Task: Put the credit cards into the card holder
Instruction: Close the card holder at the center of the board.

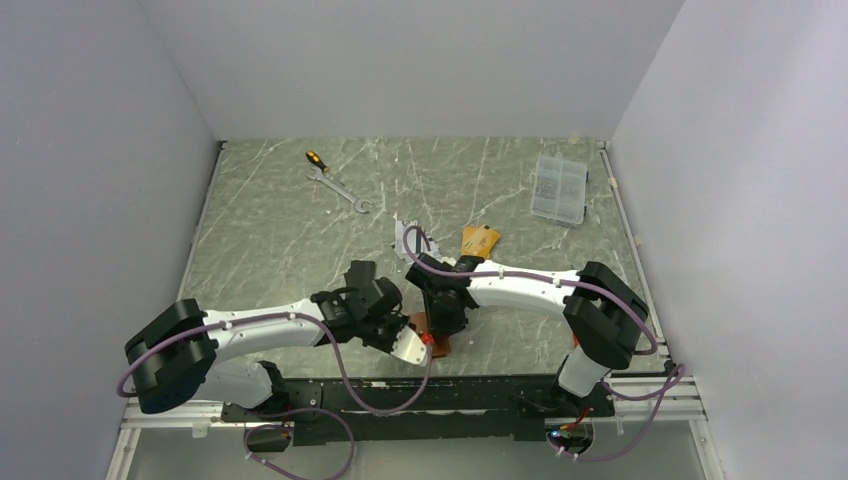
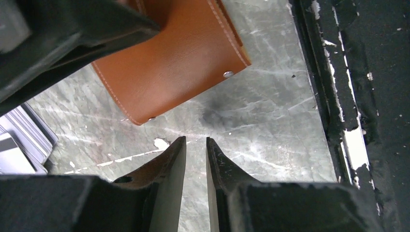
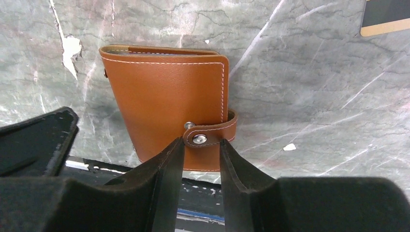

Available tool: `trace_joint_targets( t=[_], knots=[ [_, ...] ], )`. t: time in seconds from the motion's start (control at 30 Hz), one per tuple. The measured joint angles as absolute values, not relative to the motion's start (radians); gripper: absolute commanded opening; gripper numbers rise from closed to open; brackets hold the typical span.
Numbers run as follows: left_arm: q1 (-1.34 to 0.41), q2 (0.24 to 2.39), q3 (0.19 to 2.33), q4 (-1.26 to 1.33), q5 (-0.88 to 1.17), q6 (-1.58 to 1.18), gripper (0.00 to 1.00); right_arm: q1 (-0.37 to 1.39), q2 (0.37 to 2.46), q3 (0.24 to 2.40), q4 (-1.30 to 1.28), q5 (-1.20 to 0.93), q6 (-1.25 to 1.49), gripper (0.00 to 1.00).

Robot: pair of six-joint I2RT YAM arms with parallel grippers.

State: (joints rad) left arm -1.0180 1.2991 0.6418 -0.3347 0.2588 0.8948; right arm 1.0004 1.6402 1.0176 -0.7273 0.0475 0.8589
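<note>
One card holder (image 3: 164, 101) lies closed at the near edge of the desk (image 1: 280, 230). Left pincer (image 2: 196, 140): jaws slightly parted, empty, just beside it. Right pincer (image 3: 201, 141): tips flank the snap strap (image 3: 218, 131); whether they clamp it cannot be told. Beyond lie two groups: silver-grey credit cards (image 1: 404, 240) and gold-orange credit cards (image 1: 480, 240). Farthest: one wrench (image 1: 340, 188), one screwdriver (image 1: 316, 159), one clear compartment box (image 1: 560, 188).

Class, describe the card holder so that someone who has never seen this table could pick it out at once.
On the grey marbled table, look to the middle of the near edge. There lies the tan-brown leather card holder, folded shut, with white stitching and a strap bearing a metal snap. The gold-orange plastic cards farther back are thin and flat; it alone is thick leather.
</note>
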Motion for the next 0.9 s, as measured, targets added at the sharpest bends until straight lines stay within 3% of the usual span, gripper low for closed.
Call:
trace_joint_targets(
  t=[0.27,0.5,0.7,0.83,0.9],
  knots=[
    [-1.161,1.293,0.521,-0.171,0.110,0.961,0.26,1.001,1.641,1.026,-0.726,0.053,0.865,0.30],
    [-1.244,1.308,0.476,-0.014,-0.014,1.063,0.26,1.009,1.642,1.056,-0.735,0.071,0.873,0.14],
    [-1.255,1.313,0.465,0.025,-0.015,1.124,0.23,1.010,1.655,1.067,-0.750,0.075,0.876,0.15],
    [-1.249,1.314,0.464,-0.004,0.042,1.135,0.22,1.010,1.668,1.073,-0.777,0.081,0.875,0.29],
    [-1.243,1.314,0.464,-0.022,0.066,1.140,0.21,1.017,1.679,1.095,-0.802,0.095,0.874,0.31]
  ],
)
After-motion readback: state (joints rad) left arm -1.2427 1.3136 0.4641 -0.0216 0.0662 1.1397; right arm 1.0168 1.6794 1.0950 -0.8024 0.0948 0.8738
